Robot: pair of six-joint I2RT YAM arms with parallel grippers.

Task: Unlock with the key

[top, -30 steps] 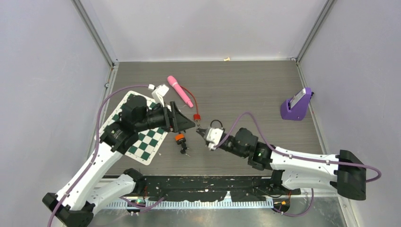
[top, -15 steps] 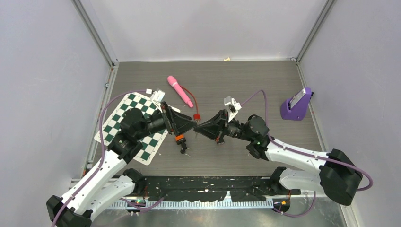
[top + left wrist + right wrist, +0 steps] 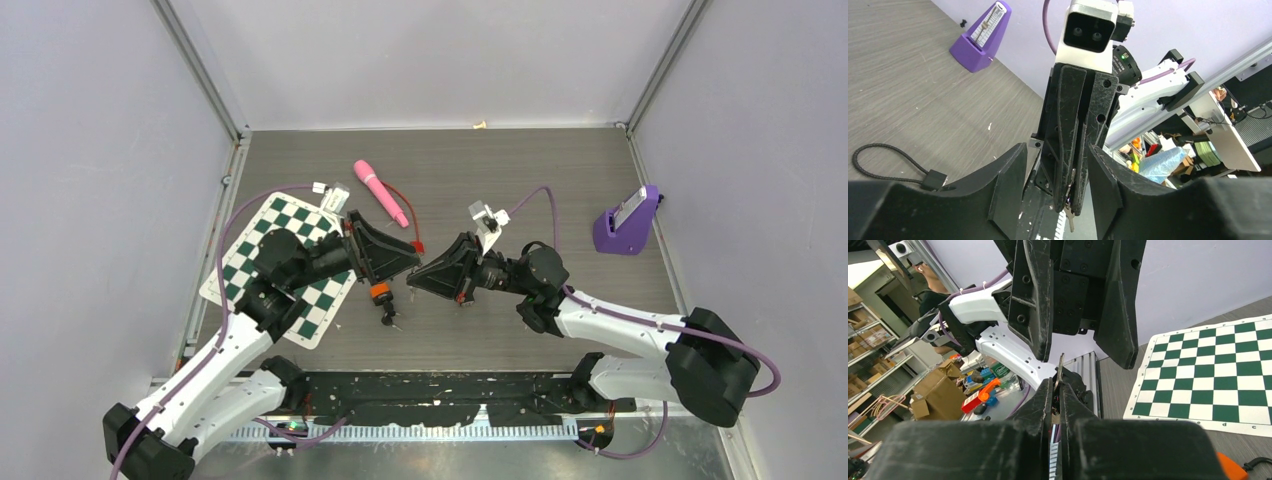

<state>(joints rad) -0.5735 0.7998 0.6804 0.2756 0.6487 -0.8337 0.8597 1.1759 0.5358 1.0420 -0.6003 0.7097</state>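
My right gripper (image 3: pixel 418 276) is shut on a small metal key (image 3: pixel 1060 368), whose blade sticks out past the fingertips; the key also shows in the left wrist view (image 3: pixel 1068 220). My left gripper (image 3: pixel 408 262) is open and faces it tip to tip. Its two fingers (image 3: pixel 1010 187) stand on either side of the right gripper's shut fingers (image 3: pixel 1073 150) with a gap on each side. A small red lock-like piece (image 3: pixel 417 245) on a red cable lies just behind the two tips. An orange and black piece (image 3: pixel 379 293) lies just below them.
A green and white chequered mat (image 3: pixel 300 270) lies under the left arm. A pink stick (image 3: pixel 380 192) lies behind it, and a purple metronome (image 3: pixel 628 222) stands at the right. A black cord loop (image 3: pixel 883 160) lies on the table.
My right arm has swung up and turned so that its gripper points left at the left gripper. The two grippers have closed in until the right tips sit between the left fingers.
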